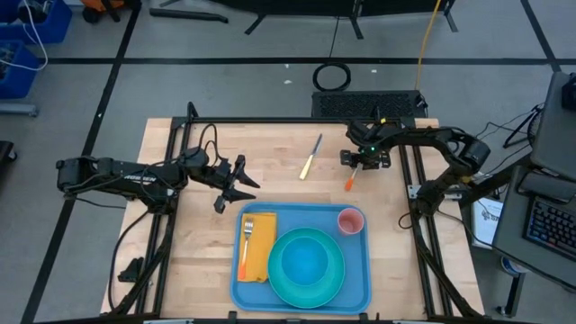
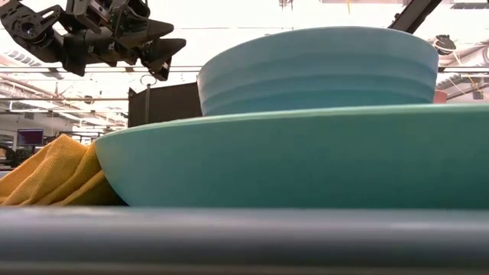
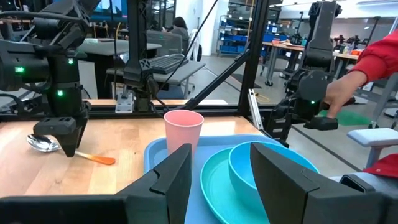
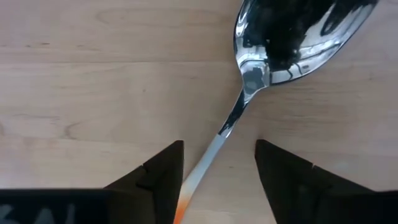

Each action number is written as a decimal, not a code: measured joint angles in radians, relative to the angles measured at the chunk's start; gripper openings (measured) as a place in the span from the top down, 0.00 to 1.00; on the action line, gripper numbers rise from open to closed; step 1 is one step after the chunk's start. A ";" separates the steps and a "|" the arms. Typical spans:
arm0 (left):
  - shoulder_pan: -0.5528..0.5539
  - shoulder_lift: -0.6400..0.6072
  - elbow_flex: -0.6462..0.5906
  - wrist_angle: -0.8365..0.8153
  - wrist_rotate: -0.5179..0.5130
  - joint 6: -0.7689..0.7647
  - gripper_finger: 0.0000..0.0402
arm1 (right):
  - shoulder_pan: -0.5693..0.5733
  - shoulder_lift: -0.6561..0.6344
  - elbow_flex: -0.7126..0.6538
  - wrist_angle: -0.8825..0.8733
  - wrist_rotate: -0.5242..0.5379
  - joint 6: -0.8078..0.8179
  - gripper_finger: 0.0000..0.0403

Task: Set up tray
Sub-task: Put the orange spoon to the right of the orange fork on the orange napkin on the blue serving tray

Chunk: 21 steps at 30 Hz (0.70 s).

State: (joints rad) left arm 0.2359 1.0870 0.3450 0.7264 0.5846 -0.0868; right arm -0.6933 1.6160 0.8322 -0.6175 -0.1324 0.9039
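Note:
The blue tray (image 1: 360,270) lies at the table's near middle. On it are a turquoise plate (image 1: 283,288) with a turquoise bowl (image 1: 306,261), a pink cup (image 1: 350,220), and an orange napkin (image 1: 259,256) with a fork (image 1: 246,241) on top. A spoon (image 4: 249,81) with an orange handle (image 1: 348,183) lies flat on the wood, beyond the tray's far right corner. My right gripper (image 4: 219,155) points down over it, open, one finger on each side of the shaft, touching nothing. My left gripper (image 1: 238,184) is open and empty, just off the tray's far left corner.
A knife (image 1: 310,156) with a yellow handle lies on the wood beyond the tray, left of the spoon. A person's red sleeve (image 3: 373,56) and hand show beyond the table's right edge. Bare wood lies left and right of the tray.

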 joint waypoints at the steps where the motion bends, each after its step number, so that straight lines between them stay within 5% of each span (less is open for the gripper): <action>1: 0.000 0.000 0.000 -0.002 0.000 0.000 0.59 | 0.000 0.005 0.000 -0.001 -0.004 0.000 0.53; 21: -0.001 0.000 0.000 -0.027 0.001 0.014 0.59 | 0.000 0.009 -0.004 -0.012 0.012 -0.006 0.82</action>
State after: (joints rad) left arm 0.2348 1.0870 0.3450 0.6995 0.5854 -0.0731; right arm -0.6933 1.6253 0.8284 -0.6296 -0.1207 0.8979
